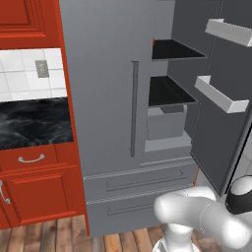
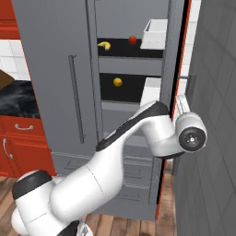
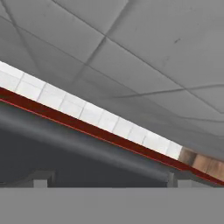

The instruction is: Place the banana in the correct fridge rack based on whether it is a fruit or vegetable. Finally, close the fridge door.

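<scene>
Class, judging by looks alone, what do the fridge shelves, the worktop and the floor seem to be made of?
Fridge shelves: flat matt black with grey rims, probably plastic or coated metal. Worktop: glossy black with white veins, apparently polished marble or stone. Floor: brown planks with grain, seemingly wood.

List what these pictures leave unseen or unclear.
- Banana: tiny in the right base view; contact with the fridge rack is unclear.
- Left base view: fridge frame hides the shelves' contents.
- Right base view: the arm covers the lower fridge interior.
- Hand view: fingertips barely visible.
</scene>
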You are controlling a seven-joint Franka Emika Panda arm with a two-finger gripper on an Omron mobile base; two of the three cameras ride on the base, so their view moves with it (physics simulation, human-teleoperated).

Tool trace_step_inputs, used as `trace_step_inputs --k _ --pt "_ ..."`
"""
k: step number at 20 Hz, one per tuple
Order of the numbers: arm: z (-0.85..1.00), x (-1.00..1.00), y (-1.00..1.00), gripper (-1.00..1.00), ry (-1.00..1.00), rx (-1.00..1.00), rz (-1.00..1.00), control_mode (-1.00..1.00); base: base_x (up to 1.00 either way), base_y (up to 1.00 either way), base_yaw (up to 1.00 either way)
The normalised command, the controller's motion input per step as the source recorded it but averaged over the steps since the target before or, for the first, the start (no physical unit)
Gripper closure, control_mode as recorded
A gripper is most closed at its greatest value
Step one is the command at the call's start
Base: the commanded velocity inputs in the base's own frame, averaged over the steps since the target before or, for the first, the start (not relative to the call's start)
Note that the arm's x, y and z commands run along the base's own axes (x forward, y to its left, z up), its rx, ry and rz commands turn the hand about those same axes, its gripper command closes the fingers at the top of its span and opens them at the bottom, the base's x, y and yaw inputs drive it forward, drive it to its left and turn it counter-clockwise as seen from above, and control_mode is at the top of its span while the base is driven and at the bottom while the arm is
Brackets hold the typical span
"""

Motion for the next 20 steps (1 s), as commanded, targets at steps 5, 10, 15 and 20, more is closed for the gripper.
trace_step_inputs --k 5,10,15,20 --pt "0.0 0.01 -0.4 -1.0 0.0 0.05 0.0 -1.0 0.0 0.0 0.0" --pt "-0.04 0.4 0.19 -1.0 0.0 0.0 0.01 -1.0 0.0 0.0 0.0" --pt "-0.04 0.56 0.77 -1.0 0.02 0.0 0.19 -1.0 0.0 0.0 0.0" --pt "0.0 0.61 1.0 -1.0 0.01 0.06 0.48 -1.0 0.0 0.0 0.0"
